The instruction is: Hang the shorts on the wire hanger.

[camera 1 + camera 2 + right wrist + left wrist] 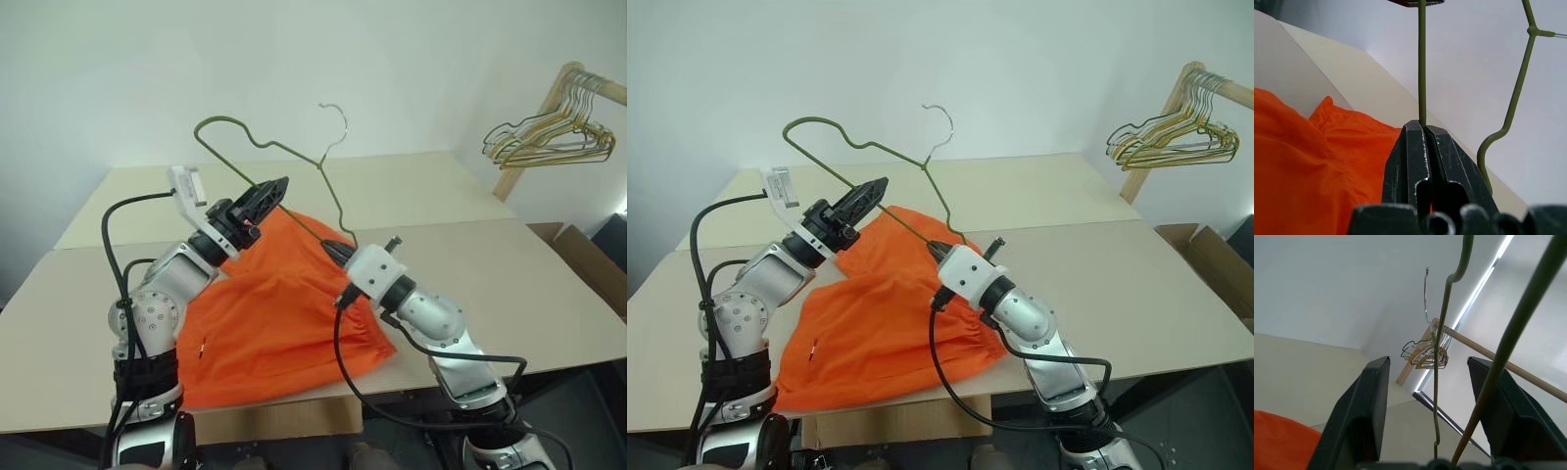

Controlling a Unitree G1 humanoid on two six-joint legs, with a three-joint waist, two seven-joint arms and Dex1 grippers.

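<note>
Holding the wire hanger (294, 157) up off the table (549, 284), the right gripper (1422, 128) has its jaws pressed together on the wire at one lower corner, confirmed in the right wrist view, where the olive wire rises straight out from between the closed fingertips. Left gripper (272, 194) sits further along the same straight wire, on the far side of the hanger from the right gripper; its two fingers (1364, 406) stand apart with the wire running between them, not visibly pinched, so it is a loose straddle rather than a clamp. Hanger is tilted, its small hook (338, 122) at the top, pointing toward the back wall, its bent shoulder above the left gripper. Shorts (274, 323) lie flat and bunched on the table directly below the hanger, under and between both arms, gathered waistband toward the near table edge below the right gripper. No fabric is on the hanger and neither gripper touches the shorts. Well off to the right of the hanger, a cluster of gold and silver hangers (549, 137) hangs on a wooden rack (563, 83) beyond the table edge, with a cardboard box (588, 259) below it.
</note>
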